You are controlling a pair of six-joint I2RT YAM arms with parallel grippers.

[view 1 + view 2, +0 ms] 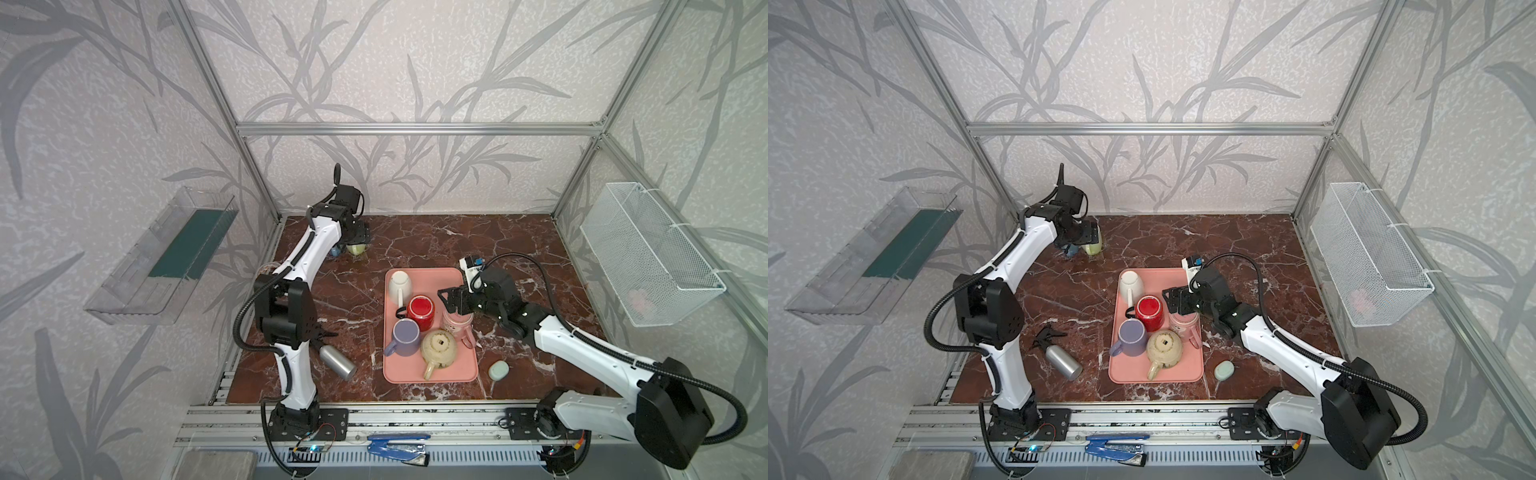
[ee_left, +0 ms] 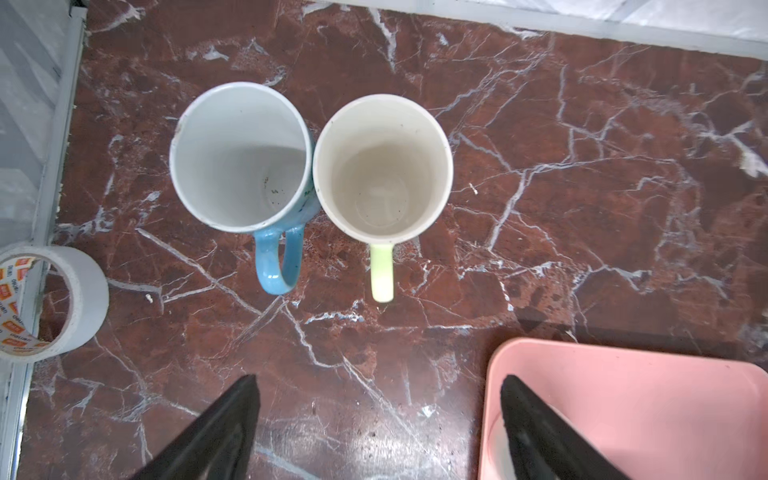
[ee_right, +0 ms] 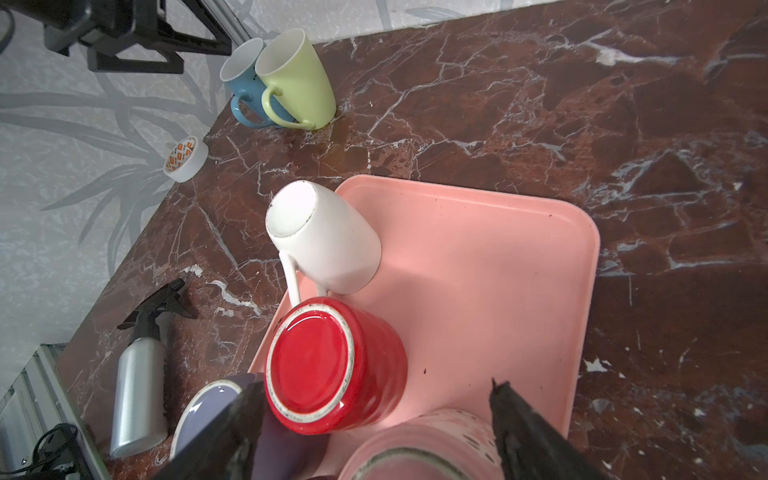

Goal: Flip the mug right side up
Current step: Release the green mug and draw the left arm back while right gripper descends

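The green mug [image 2: 382,166] stands mouth up on the marble table [image 2: 582,208], near the back left corner. It touches the blue mug [image 2: 241,158], which is also upright, and both handles point the same way. I count that mug as done.

My left pincer [image 2: 379,380] hangs above the pair with its fingers wide apart. It holds nothing, and only bare table shows between the tips.

What is left sits on the pink tray [image 3: 498,249] in the middle. The white mug [image 3: 324,241] and the red mug [image 3: 316,365] both stand base up, and the white mug's handle reaches down to the red one. In a top view the purple mug [image 1: 405,337] and a beige pot-like piece [image 1: 438,349] are also base up at the near end of the tray.

The pink mug [image 3: 419,444] looks upside down as well, though it is blurred at the edge of the right wrist view. My right pincer [image 3: 376,382] hovers over it with its fingers spread. I see no grip on it, and I cannot tell whether a finger touches it.

By my judgement two mugs are righted and about five pieces wait, with the pink mug likely next.

Off the tray, a tape roll [image 2: 83,299] lies by the left rail. A spray bottle [image 1: 336,361] lies on its side near the left arm.
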